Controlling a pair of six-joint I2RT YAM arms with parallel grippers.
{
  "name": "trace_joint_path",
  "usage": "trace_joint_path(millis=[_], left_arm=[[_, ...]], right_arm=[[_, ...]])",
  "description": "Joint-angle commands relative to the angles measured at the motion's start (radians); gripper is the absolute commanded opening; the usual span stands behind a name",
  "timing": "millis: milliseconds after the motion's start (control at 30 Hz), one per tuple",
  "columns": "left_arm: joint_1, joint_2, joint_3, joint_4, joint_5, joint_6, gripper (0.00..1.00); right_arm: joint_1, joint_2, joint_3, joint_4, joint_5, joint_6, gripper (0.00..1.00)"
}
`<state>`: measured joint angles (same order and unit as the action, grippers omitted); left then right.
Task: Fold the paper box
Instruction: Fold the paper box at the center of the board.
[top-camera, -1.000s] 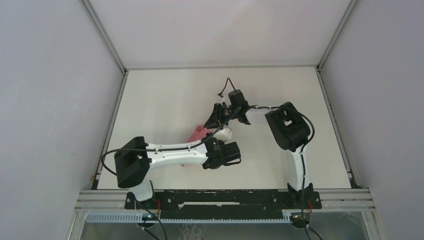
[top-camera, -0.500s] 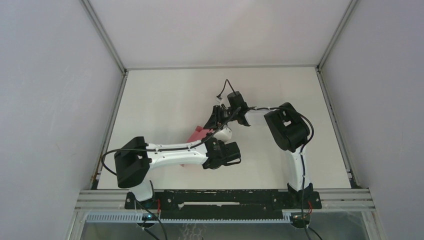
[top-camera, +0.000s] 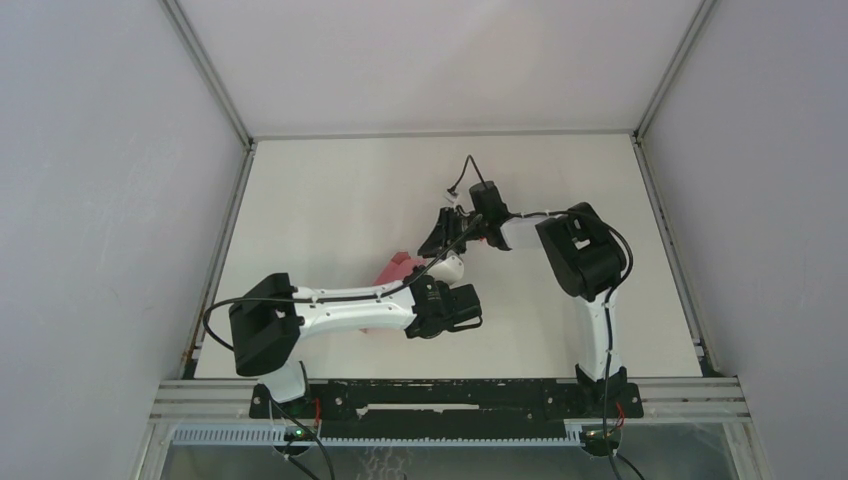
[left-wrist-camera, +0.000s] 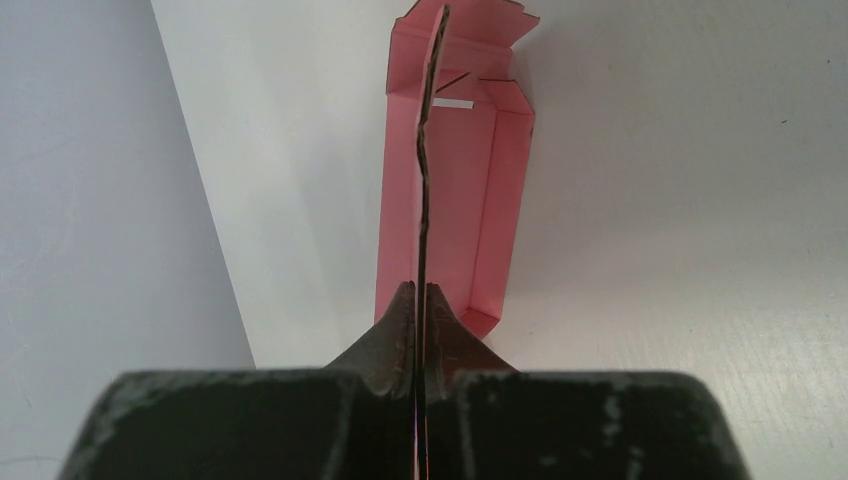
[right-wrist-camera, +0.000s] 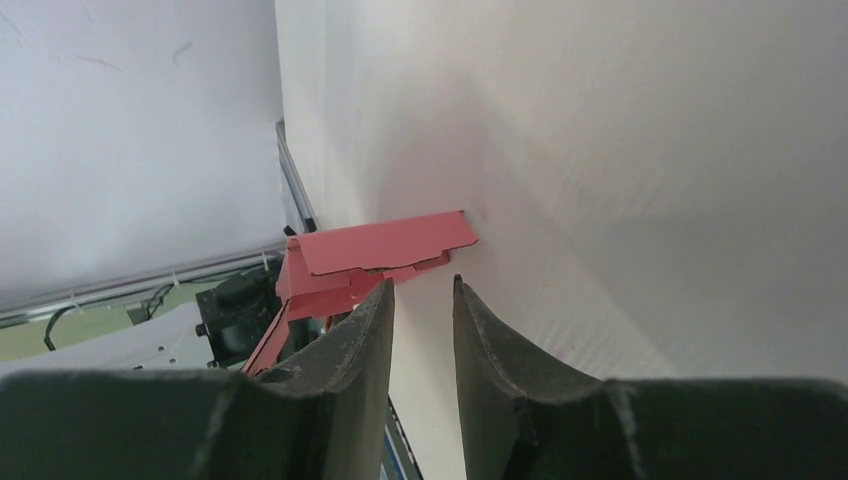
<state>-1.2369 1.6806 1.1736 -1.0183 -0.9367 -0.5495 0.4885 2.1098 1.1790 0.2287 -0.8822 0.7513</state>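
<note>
While the grey walls (top-camera: 100, 220) close in on three sides, the flat white table (top-camera: 330, 190) spreads between them, and both my arms reach out over its middle. My left arm (top-camera: 340, 305) stretches across from the near left corner. My right arm (top-camera: 585, 260) bends back in from the right.

Just left of the table's centre sits the pink, thin-cardboard paper box (top-camera: 392, 268), partly folded and half hidden under my left forearm in the overhead view. From my left wrist it shows as a long open trough (left-wrist-camera: 455, 200) running away from me, with one side wall raised and notched flaps at the far end.

My left gripper (left-wrist-camera: 420, 300) is pinched tight on one panel of that box, which I see edge-on, standing upright between my fingers.

My right gripper (right-wrist-camera: 422, 285) is set to a narrow gap with nothing in it. The box's end flap (right-wrist-camera: 385, 245) lies just past its tips. I cannot tell whether one finger (right-wrist-camera: 360, 330) touches the flap.
</note>
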Motion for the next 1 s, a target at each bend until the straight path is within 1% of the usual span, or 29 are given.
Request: trace_joint_path(millis=[0,367,633,967], left_arm=[[0.002,0.01,-0.003,0.036,0.056,-0.027,0.0],[0.002,0.007,0.001,0.03,0.057,-0.026,0.0],[0.002,0.016,0.003,0.035,0.064,-0.03,0.0],[0.002,0.03,0.011,0.036,0.073,-0.029,0.0]], right_arm=[[-0.021,0.011,0.058,0.037,-0.022,0.013,0.37],[0.011,0.141,0.246,-0.029,-0.056,0.019,0.37],[0.046,0.158,0.241,-0.022,-0.084,0.002,0.37],[0.066,0.128,0.19,0.005,-0.098,-0.006,0.36]])
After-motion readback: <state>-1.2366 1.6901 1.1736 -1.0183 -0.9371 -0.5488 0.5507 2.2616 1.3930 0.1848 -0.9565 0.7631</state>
